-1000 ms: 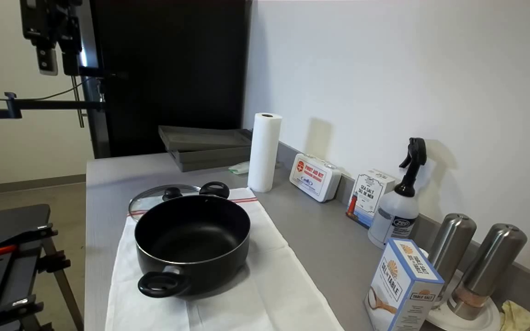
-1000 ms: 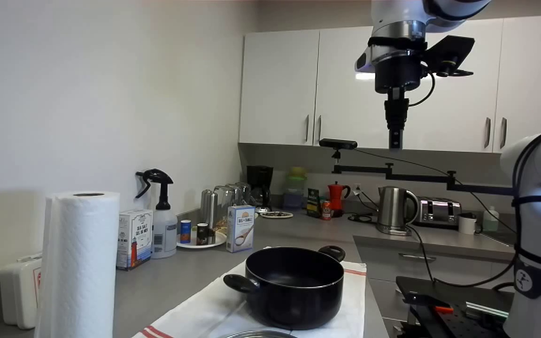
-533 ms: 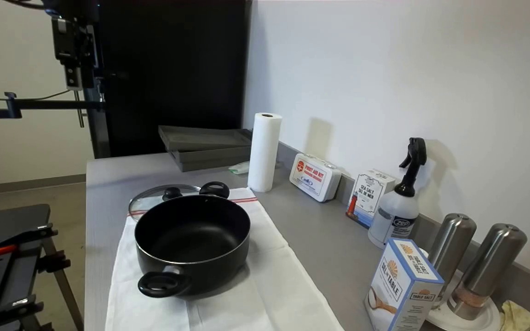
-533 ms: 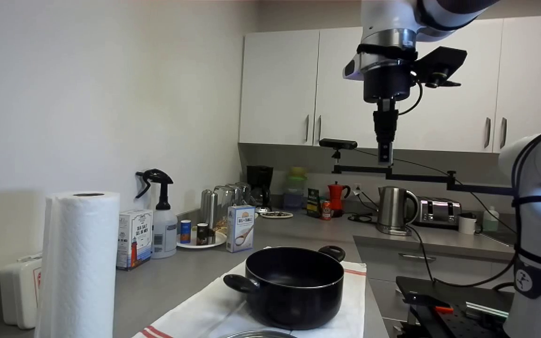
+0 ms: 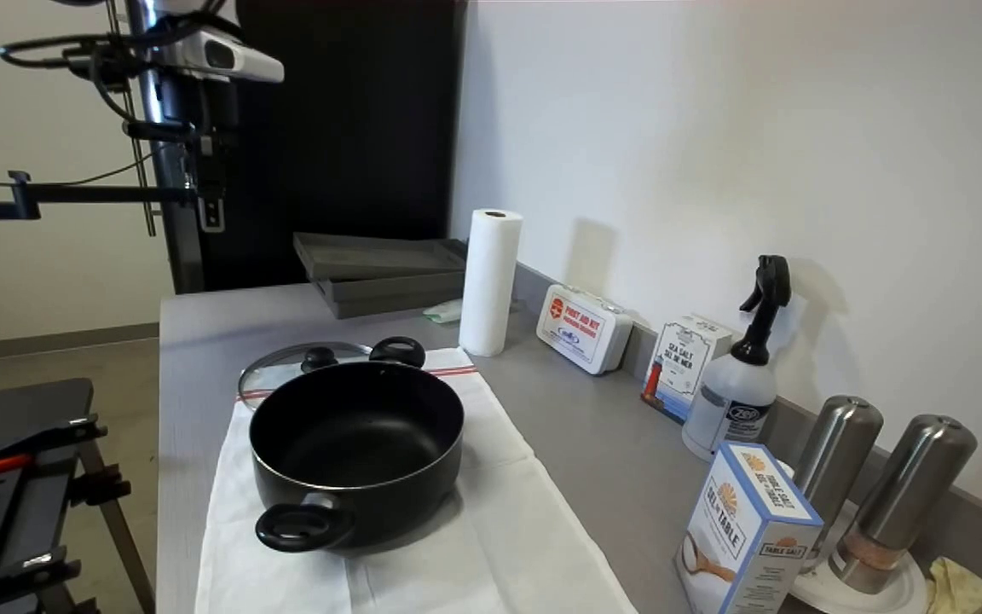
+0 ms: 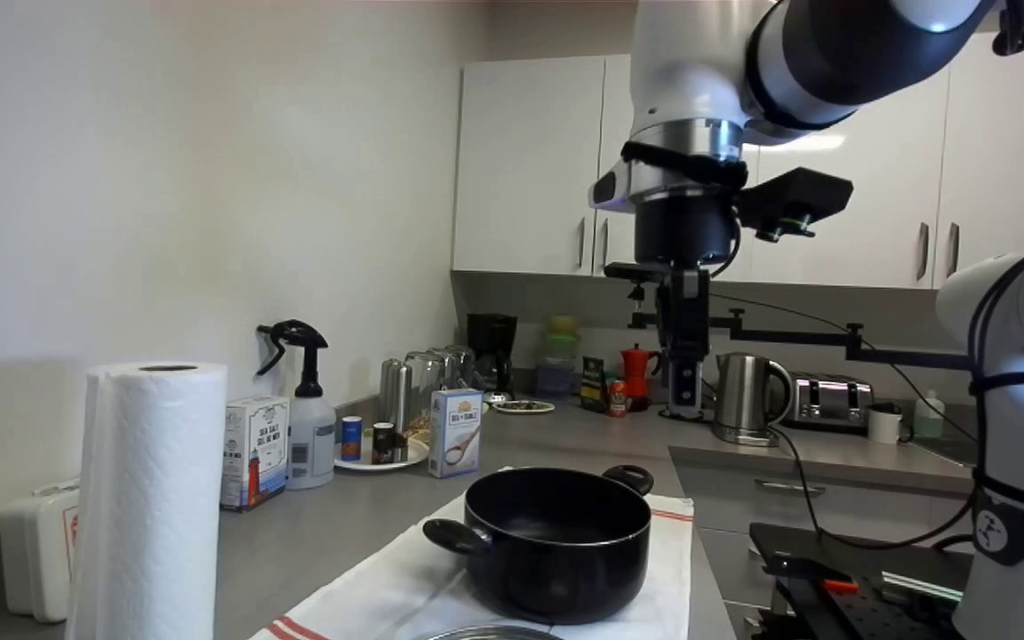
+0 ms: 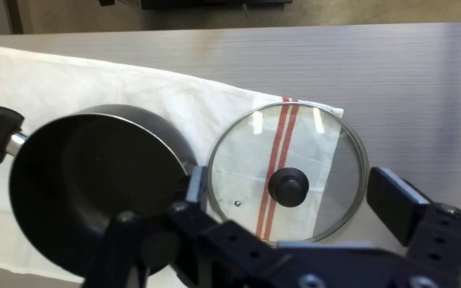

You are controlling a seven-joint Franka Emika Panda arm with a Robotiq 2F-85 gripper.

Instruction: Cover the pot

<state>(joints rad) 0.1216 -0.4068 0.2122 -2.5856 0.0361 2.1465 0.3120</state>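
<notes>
The pot (image 5: 359, 435) is wide, black and uncovered. It stands upright on a white towel and also shows in an exterior view (image 6: 556, 569) and at the left of the wrist view (image 7: 94, 180). The round glass lid (image 7: 242, 160) with metal rim and black knob (image 7: 289, 188) lies flat beside the pot, partly on the towel. The lid is partly hidden behind the pot in an exterior view (image 5: 274, 375); only its rim shows in an exterior view (image 6: 494, 633). My gripper (image 7: 294, 190) is open and empty, above the lid, fingers either side of the knob. It hangs high in both exterior views (image 5: 211, 215) (image 6: 685, 391).
A paper towel roll (image 5: 491, 281) stands past the lid near the wall. A first aid kit (image 5: 583, 328), spray bottle (image 5: 730, 401) and salt box (image 5: 747, 529) line the wall side. Grey trays (image 5: 389, 273) lie at the far end. The counter edge (image 7: 230, 34) runs close by.
My gripper has come down in both exterior views, moving right in one and left in the other. The pot, lid and towel have not moved.
</notes>
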